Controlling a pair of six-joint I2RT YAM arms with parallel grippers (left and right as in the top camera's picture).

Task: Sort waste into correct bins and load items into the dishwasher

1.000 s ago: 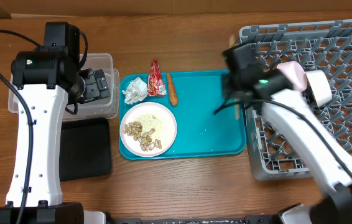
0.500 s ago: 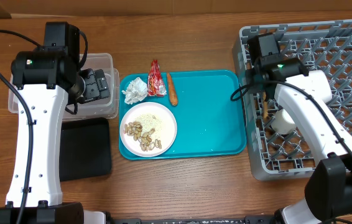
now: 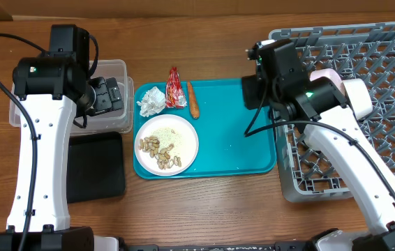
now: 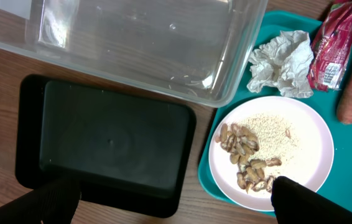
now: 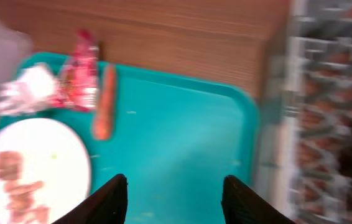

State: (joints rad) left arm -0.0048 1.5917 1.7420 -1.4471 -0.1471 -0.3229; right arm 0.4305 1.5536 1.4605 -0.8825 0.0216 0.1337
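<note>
On the teal tray [image 3: 232, 132] lie a crumpled paper ball [image 3: 151, 102], a red wrapper [image 3: 175, 88], an orange-brown stick [image 3: 193, 100] and a white plate [image 3: 187, 132] bearing peanut shells [image 3: 161, 152]. My right gripper [image 5: 176, 199] hangs open and empty over the tray's right part, beside the grey dish rack [image 3: 386, 63]. A pink bowl [image 3: 330, 80] and a white cup [image 3: 356, 97] sit in the rack. My left gripper [image 4: 176, 208] stands wide open and empty above the clear tub. No chopsticks show.
The clear tub [image 4: 132, 37] sits empty just behind the black tray, left of the teal tray. My right arm's white link crosses the rack's near edge, and a black cable hangs from it over the tray.
My right gripper has gone from shut to open. The right arm swung over the rack's left edge, then back left over the teal tray. The left arm has not moved.
</note>
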